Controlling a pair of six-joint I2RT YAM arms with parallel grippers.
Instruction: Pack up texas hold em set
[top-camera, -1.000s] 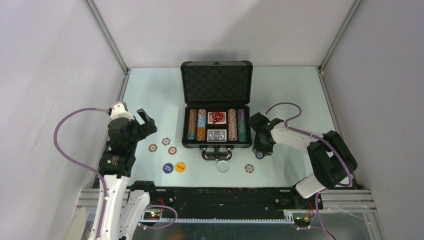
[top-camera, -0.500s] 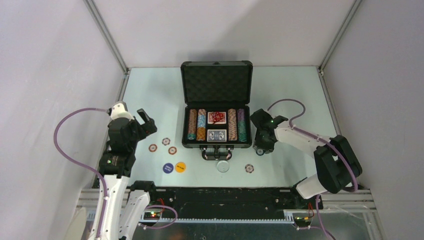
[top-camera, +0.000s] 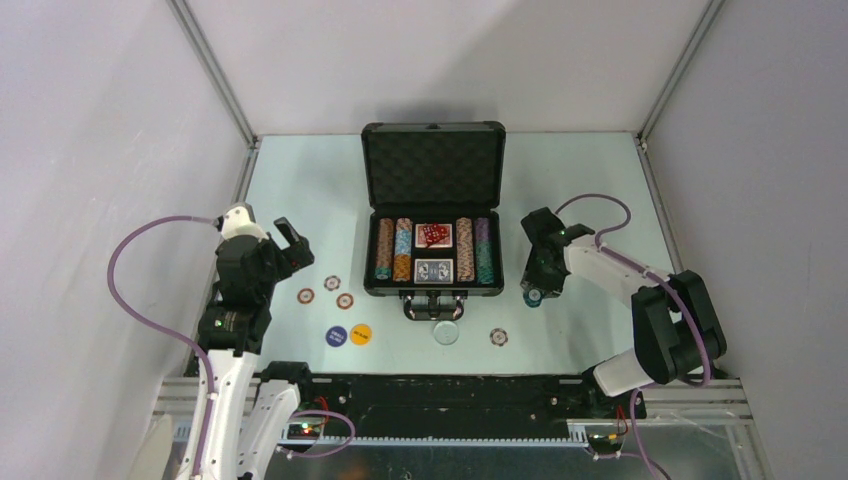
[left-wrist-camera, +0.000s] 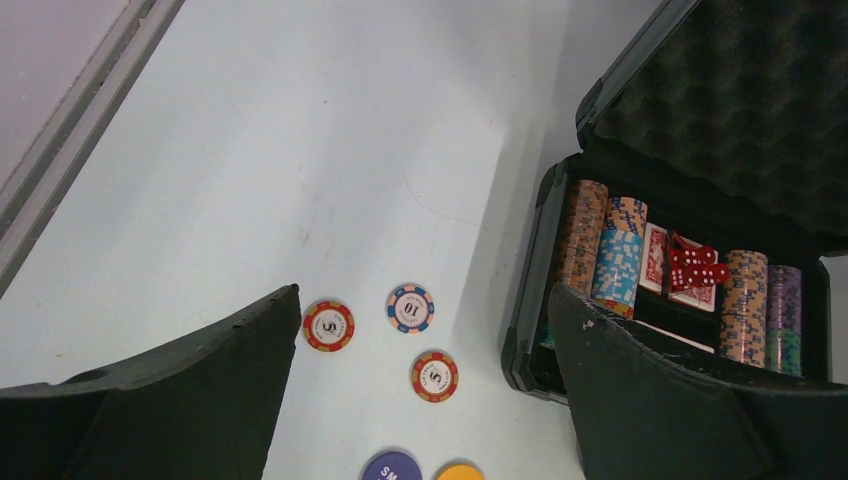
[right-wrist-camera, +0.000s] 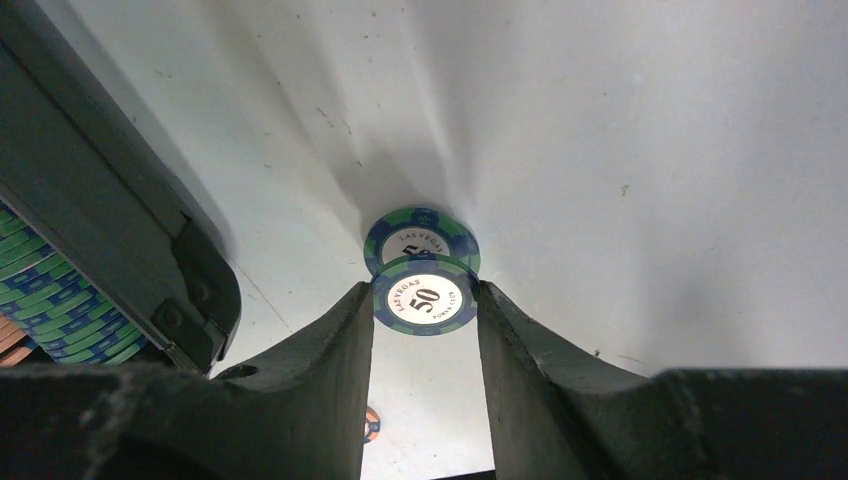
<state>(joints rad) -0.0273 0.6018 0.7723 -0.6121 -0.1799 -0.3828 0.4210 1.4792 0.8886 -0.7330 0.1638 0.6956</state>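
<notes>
The black case (top-camera: 433, 288) lies open at the table's middle, its foam lid (top-camera: 433, 165) upright. It holds rows of striped chips (top-camera: 465, 250), two card decks (top-camera: 434, 270) and red dice (top-camera: 433, 234). My right gripper (top-camera: 536, 288) hangs right of the case, shut on a green-and-blue 50 chip (right-wrist-camera: 424, 300), held by its edges between the fingers. A like disc (right-wrist-camera: 422, 232) shows on the table just beyond; chip or reflection, I cannot tell. My left gripper (left-wrist-camera: 422, 295) is open and empty above three loose chips (left-wrist-camera: 410, 308).
A purple button (top-camera: 336, 335) and a yellow button (top-camera: 360, 334) lie near the front left. A pale round button (top-camera: 446, 332) lies before the case handle. One more chip (top-camera: 499, 337) lies to its right. Grey walls close in both sides.
My right gripper has moved right and a little farther back along the case's right side, carrying the chip. The left arm has not moved.
</notes>
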